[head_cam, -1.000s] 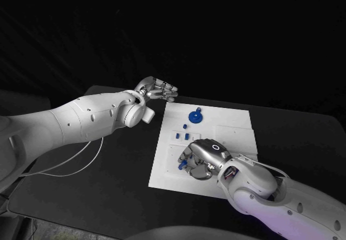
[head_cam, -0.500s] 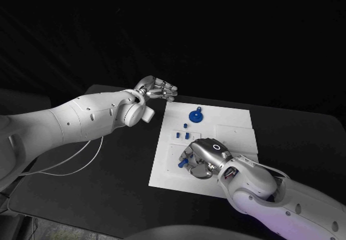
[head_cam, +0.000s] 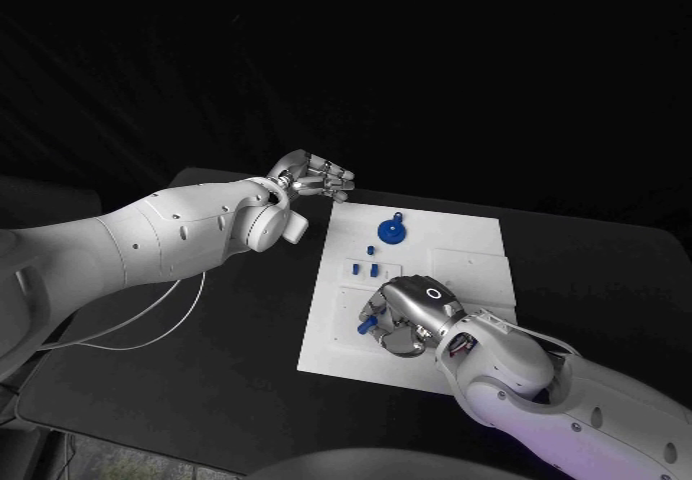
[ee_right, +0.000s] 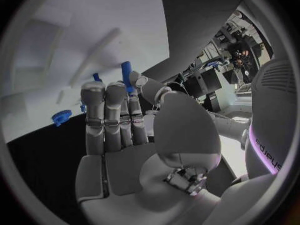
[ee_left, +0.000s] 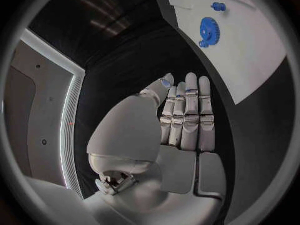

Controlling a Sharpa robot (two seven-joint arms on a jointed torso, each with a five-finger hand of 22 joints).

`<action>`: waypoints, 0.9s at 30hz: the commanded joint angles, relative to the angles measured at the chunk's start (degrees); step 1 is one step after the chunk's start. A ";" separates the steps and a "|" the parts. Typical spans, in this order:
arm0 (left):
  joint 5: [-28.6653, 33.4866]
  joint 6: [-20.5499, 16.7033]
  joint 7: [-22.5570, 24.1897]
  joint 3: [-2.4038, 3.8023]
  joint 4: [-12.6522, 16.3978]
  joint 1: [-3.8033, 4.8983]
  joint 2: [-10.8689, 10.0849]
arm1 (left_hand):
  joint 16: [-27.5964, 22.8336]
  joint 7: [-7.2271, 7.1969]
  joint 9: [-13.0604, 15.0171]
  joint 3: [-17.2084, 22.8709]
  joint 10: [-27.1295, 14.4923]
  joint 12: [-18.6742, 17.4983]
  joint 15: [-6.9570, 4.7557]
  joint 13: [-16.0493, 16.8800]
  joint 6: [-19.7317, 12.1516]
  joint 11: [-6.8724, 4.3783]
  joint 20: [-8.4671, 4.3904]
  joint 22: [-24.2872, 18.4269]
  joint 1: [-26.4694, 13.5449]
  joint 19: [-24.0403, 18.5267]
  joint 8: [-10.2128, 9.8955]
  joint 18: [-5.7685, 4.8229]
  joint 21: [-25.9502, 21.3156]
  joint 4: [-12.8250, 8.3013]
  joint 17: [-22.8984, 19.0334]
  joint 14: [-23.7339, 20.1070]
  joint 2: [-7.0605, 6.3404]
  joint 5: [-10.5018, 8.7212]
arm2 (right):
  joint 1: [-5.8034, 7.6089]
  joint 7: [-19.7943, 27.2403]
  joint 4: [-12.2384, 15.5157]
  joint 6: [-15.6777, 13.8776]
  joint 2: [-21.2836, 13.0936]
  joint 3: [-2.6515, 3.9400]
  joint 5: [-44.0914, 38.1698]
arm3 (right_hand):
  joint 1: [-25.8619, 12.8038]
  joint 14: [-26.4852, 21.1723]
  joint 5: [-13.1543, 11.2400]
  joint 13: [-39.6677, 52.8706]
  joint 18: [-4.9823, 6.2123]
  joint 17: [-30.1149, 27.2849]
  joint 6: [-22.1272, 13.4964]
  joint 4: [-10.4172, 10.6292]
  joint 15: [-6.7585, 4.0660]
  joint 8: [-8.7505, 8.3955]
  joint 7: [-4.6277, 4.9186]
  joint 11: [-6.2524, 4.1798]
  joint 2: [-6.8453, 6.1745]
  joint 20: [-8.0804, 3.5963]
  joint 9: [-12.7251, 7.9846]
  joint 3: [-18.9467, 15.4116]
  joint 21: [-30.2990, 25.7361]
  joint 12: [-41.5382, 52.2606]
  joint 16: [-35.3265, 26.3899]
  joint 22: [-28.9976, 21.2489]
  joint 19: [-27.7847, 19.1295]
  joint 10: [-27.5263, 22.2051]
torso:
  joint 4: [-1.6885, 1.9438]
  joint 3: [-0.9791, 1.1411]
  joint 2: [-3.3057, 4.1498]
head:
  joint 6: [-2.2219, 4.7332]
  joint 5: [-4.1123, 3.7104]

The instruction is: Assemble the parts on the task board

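Observation:
The white task board (head_cam: 464,240) lies in the middle of the black table. On its far part lies a blue gear (head_cam: 391,232), with two small blue pegs (head_cam: 362,269) standing nearer. My right hand (head_cam: 405,318) hovers over the board's near left part and pinches a blue peg (ee_right: 127,75) between thumb and fingers; that peg (head_cam: 366,325) pokes out at the hand's left side. My left hand (head_cam: 316,178) hangs past the board's far left corner, fingers straight and holding nothing (ee_left: 185,110). The gear (ee_left: 209,31) lies ahead of its fingertips.
Black table (head_cam: 202,370) spreads wide to the left of the board and on its right side. A thin white cable (head_cam: 144,320) trails from the left arm over the table's left part. The blue gear lies on the board beyond the right hand's fingers.
The right hand's fingers have shifted slightly around the blue peg over the board's near left part. The left arm has stayed still.

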 commanded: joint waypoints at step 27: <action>0.21 1.23 -0.12 0.06 0.18 -0.03 0.22 | 0.16 0.01 -0.03 -0.12 -0.59 -0.21 0.14 -0.07 -0.21 0.06 0.09 -0.47 -0.45 0.31 -0.23 -0.90 -0.04 0.42 0.05 -0.03 0.18 0.00 | 0.12 -4.77 0.87 9.42 1.55 0.00 -4.60 | -0.13 -0.37 0.42 1.18 0.70 0.34 0.42 -0.11 -0.35 0.22 0.14 -2.39 0.39 -0.21 0.09 0.27 -0.28 0.14 -0.49 0.51 2.67 6.08 | 0.04 -0.07 -0.01 | -0.22 -0.02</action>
